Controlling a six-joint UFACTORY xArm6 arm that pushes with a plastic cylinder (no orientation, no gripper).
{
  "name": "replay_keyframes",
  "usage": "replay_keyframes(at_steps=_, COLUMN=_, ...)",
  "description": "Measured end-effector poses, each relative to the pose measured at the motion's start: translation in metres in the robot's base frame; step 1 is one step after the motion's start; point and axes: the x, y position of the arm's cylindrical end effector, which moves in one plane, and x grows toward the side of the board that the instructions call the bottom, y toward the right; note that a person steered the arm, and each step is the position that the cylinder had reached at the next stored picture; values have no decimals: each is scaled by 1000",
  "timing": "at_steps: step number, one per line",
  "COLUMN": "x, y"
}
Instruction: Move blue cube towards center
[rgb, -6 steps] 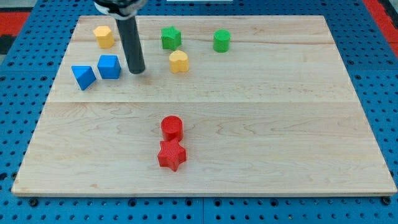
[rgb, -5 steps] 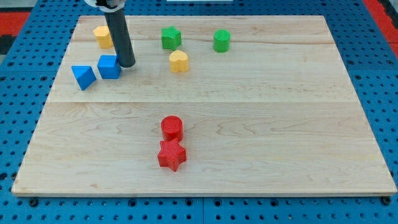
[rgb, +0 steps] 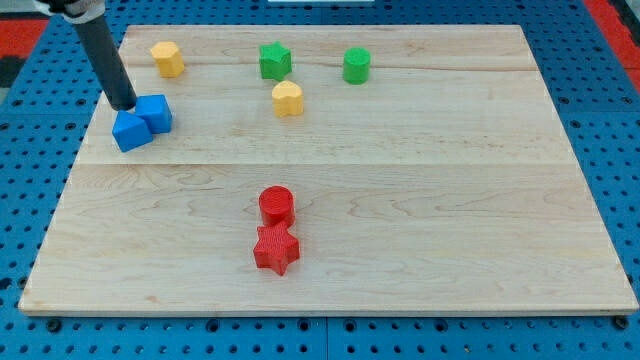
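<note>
The blue cube (rgb: 156, 113) sits at the board's upper left, pressed against a blue wedge-shaped block (rgb: 131, 131) on its lower left. My tip (rgb: 123, 104) rests on the board just left of the cube and above the wedge, touching or nearly touching both. The rod slants up to the view's top left.
A yellow block (rgb: 167, 58) lies above the cube. A green star-like block (rgb: 275, 61), a green cylinder (rgb: 357, 65) and a yellow heart-like block (rgb: 288, 98) lie along the top. A red cylinder (rgb: 276, 205) and red star (rgb: 277, 249) sit below centre. The wooden board (rgb: 450, 200) rests on blue pegboard.
My tip moved from right of the blue cube over to its left. The cube shifted left and turned, now touching the blue wedge, which also turned a little.
</note>
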Motion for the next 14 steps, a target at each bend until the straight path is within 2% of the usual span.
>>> replay_keyframes(at_steps=1, x=5, y=45)
replay_keyframes(at_steps=3, x=4, y=50)
replay_keyframes(at_steps=4, x=32, y=84)
replay_keyframes(at_steps=5, x=33, y=83)
replay_keyframes(at_steps=7, x=0, y=82)
replay_keyframes(at_steps=8, x=0, y=76)
replay_keyframes(at_steps=9, x=-29, y=74)
replay_keyframes(at_steps=11, x=-35, y=74)
replay_keyframes(at_steps=13, x=-15, y=29)
replay_keyframes(at_steps=14, x=3, y=-19)
